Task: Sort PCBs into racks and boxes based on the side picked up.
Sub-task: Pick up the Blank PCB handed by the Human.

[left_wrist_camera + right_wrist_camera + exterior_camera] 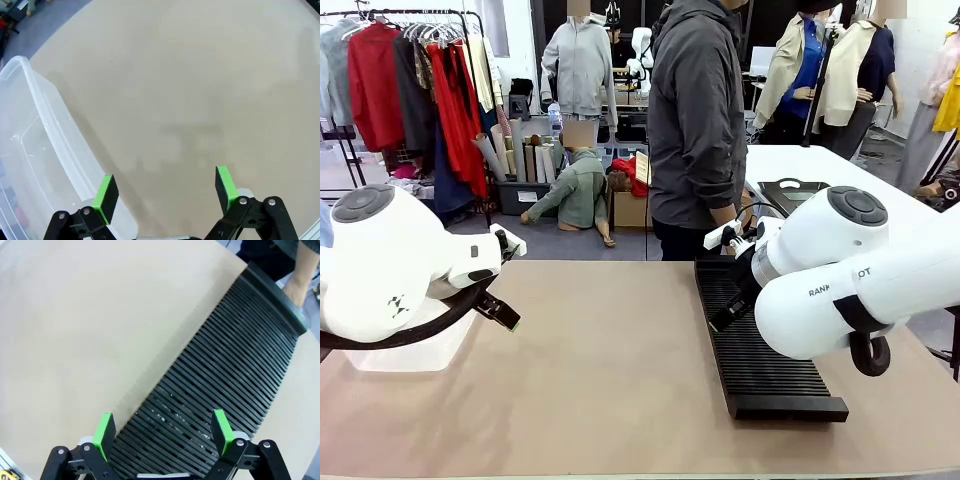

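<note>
Rack first: the long narrow black plastic rack (760, 340) with fine cross slots lies on the right half of the table, running away from the robot. Every slot that shows is bare. Over it hangs the right gripper (163, 432), jaws wide, holding nothing. The clear translucent plastic tub (42, 110) sits at the left edge under the left arm, and the part of its inside in view holds no board. Beside its rim, the left gripper (165, 190) hovers over bare table, jaws wide, empty. Judgement: nothing sorted yet, whole job left, probably waiting on a board.

Surface is a matte beige table top (610, 370), plain. At the far edge a person in a grey jacket (695, 120) stands by the rack's far end, one hand (296, 287) near it. Behind are a clothes rail with red and grey garments (410, 70) and a white table (800, 165).
</note>
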You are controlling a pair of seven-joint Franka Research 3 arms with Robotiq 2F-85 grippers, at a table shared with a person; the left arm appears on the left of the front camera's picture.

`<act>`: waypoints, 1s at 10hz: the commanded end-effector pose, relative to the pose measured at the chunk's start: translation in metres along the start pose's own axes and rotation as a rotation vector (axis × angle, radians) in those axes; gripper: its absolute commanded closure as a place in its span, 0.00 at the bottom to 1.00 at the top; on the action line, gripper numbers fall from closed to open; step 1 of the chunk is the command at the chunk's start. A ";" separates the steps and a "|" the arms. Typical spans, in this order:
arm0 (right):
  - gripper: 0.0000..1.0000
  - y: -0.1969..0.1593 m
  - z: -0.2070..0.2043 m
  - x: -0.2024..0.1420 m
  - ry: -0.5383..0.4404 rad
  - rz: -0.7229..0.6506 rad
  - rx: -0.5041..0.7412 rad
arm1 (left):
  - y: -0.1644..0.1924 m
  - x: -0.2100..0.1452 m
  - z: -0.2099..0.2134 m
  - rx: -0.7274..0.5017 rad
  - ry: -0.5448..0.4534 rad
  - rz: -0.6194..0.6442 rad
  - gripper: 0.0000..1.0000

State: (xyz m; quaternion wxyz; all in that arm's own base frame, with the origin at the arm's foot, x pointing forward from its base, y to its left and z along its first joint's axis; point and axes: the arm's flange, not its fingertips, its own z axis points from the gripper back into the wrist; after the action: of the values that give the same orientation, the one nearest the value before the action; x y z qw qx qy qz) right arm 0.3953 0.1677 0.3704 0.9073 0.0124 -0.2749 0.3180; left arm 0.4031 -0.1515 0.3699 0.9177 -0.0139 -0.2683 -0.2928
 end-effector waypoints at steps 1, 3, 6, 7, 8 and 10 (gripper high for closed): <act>0.00 0.000 0.000 0.000 0.000 0.000 0.000 | 0.000 0.000 0.000 0.000 0.000 0.000 0.00; 0.00 0.000 0.000 0.000 0.000 0.000 0.000 | 0.000 0.000 0.000 0.000 0.000 0.000 0.00; 0.00 0.000 0.000 0.000 0.000 0.000 0.000 | 0.000 0.000 0.000 0.000 0.000 0.000 0.00; 0.00 0.000 0.000 0.000 0.000 0.000 0.000 | 0.000 0.000 0.000 0.000 0.000 0.000 0.00; 0.00 0.000 0.000 0.000 0.000 0.000 0.000 | 0.000 0.000 0.000 0.000 0.000 0.000 0.00; 0.00 -0.017 0.021 0.009 0.035 -0.054 -0.015 | 0.007 0.015 0.008 -0.023 0.012 0.024 0.00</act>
State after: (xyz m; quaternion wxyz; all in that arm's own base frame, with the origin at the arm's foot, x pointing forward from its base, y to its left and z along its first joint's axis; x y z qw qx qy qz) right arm 0.3986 0.1613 0.3760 0.9125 0.0114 -0.2679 0.3088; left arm 0.4073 -0.1525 0.3756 0.9186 -0.0159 -0.2689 -0.2890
